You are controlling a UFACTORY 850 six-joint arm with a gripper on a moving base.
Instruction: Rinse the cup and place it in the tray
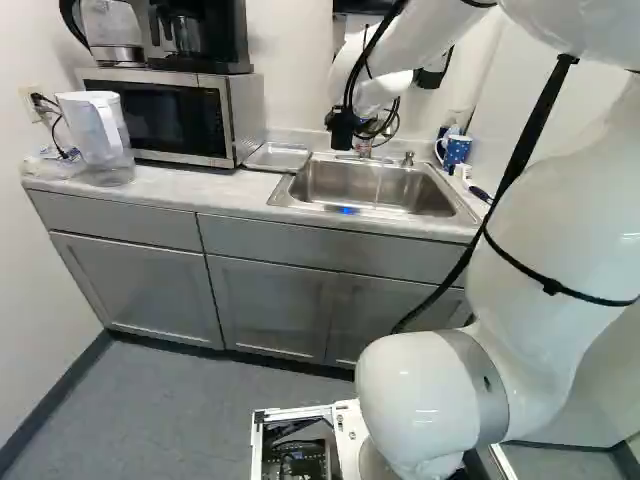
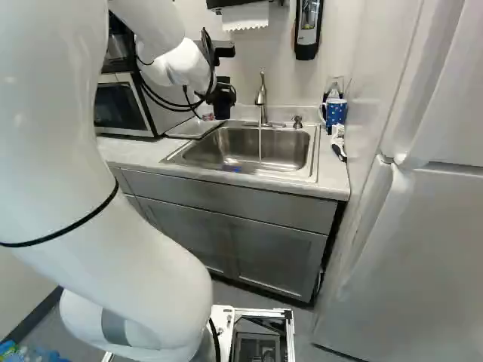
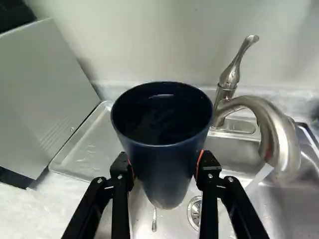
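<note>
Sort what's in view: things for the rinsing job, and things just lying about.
For the job:
- cup, held in the gripper
- faucet, water running
- sink
- tray, beside the sink

Just lying about:
- dotted mug
- pitcher
- microwave
- coffee maker
- fridge

Cup (image 3: 164,172): dark blue, glossy, tapering to base. Mouth up, held in the air at the tray-side end of the sink (image 3: 294,209). Tray (image 3: 82,152): shallow, rimmed, flat on counter (image 3: 30,211) between microwave (image 3: 45,94) and sink.
</note>
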